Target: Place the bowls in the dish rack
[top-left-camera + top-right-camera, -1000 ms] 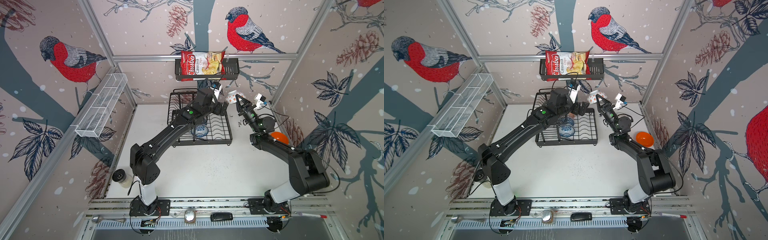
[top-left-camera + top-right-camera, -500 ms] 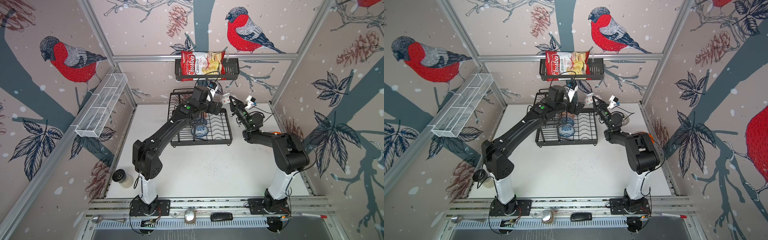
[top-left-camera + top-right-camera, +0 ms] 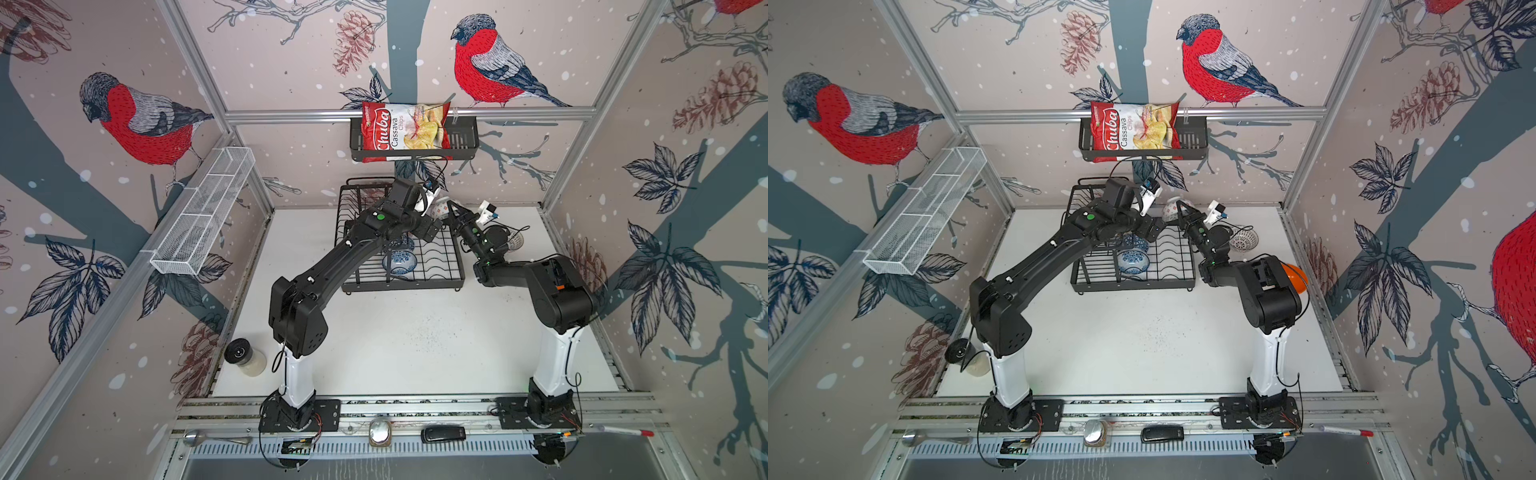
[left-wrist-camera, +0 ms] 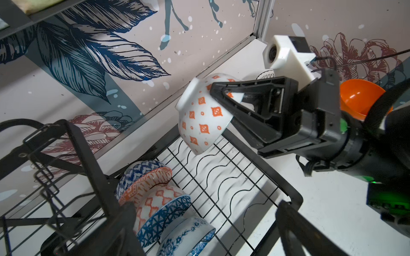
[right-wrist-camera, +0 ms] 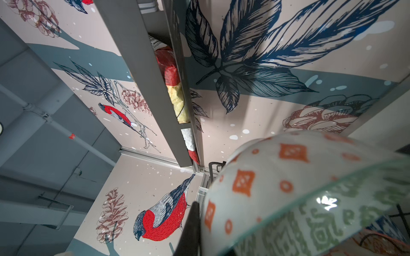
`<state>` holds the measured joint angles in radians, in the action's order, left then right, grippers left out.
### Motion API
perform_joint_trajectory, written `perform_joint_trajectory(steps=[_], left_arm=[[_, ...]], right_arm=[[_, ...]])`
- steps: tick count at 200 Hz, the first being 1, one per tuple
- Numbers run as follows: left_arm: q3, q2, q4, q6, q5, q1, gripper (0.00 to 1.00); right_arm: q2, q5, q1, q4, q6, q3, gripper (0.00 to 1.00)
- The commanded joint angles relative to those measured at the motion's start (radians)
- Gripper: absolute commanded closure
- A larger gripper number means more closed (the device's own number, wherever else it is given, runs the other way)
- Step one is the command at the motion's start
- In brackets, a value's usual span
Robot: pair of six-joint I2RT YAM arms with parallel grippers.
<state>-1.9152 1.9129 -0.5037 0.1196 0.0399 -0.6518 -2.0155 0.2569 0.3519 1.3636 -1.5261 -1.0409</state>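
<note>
White table (image 3: 415, 353): dish rack (image 3: 415, 286) at back; grey-patterned bowl (image 3: 1244, 240), orange bowl (image 3: 1296, 276) right; jar (image 3: 245, 357) front-left.

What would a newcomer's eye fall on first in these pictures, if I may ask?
Probably the white bowl with orange diamonds, pinched by its rim in the right gripper and tilted in the air near the far right corner of the dish rack. Then three patterned bowls leaning on edge in the rack's base, and the red chips bag in a black basket on the back wall.
</note>
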Motion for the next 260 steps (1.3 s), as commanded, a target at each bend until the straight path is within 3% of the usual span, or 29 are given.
perform_joint_trajectory(steps=[1,105,260], left_arm=[[0.015,-0.011,0.022,0.021,0.01,0.004,0.02],[0.137,-0.063,0.083,0.011,0.017,0.038,0.02],[0.135,-0.04,0.087,-0.021,0.071,0.069,0.02]], right_arm=[[-0.024,-0.031,0.007,0.049,-0.017,-0.021,1.0],[-0.192,-0.163,0.055,0.014,-0.08,-0.109,1.0],[-0.326,-0.246,0.071,0.054,-0.101,-0.201,1.0]])
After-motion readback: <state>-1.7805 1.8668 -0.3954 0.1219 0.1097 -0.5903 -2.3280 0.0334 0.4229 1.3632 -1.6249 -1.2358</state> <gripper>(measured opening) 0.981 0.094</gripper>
